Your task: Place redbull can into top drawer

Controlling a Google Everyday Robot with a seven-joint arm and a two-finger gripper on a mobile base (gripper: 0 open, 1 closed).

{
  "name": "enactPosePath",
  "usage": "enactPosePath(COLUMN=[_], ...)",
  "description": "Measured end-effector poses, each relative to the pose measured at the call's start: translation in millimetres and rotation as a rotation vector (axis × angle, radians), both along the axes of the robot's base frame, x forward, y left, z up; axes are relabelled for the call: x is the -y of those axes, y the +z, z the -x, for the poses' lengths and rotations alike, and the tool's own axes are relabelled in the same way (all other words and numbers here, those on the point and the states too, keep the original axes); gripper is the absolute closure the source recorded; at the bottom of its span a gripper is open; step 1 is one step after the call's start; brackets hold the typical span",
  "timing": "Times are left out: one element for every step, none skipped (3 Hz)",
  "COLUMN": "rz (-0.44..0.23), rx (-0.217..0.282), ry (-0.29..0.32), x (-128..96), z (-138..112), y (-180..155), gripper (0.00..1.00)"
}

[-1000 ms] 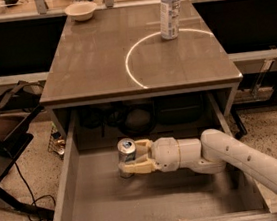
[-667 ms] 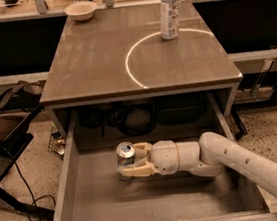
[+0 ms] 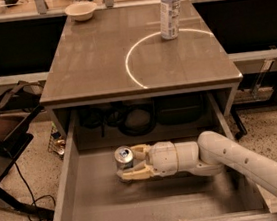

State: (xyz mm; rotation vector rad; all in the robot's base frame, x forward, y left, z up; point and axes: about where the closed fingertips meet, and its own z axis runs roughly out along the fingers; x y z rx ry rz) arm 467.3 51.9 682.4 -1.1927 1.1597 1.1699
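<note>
The redbull can stands upright inside the open top drawer, near its back middle, silver top and pull tab facing up. My gripper reaches in from the right, its cream fingers on either side of the can and closed against it. The can's base looks to be at or just above the drawer's flat grey bottom. The white arm runs from the lower right corner into the drawer.
A clear plastic bottle with a white label stands on the table top at the back right, on a white circle marking. A white bowl sits at the back left. Dark cables lie behind the drawer. A bag and a shoe are at the left.
The gripper and the can have shifted very slightly left inside the drawer; the grip on the can is unchanged.
</note>
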Motion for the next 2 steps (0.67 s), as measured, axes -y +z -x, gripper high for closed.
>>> enactPosePath(rz=[-0.001, -0.002], rx=[0.000, 0.000], ry=[0.004, 0.007], x=[-1.6, -3.3], z=[0.7, 1.4], y=[0.5, 1.0], gripper=[0.82, 0.59])
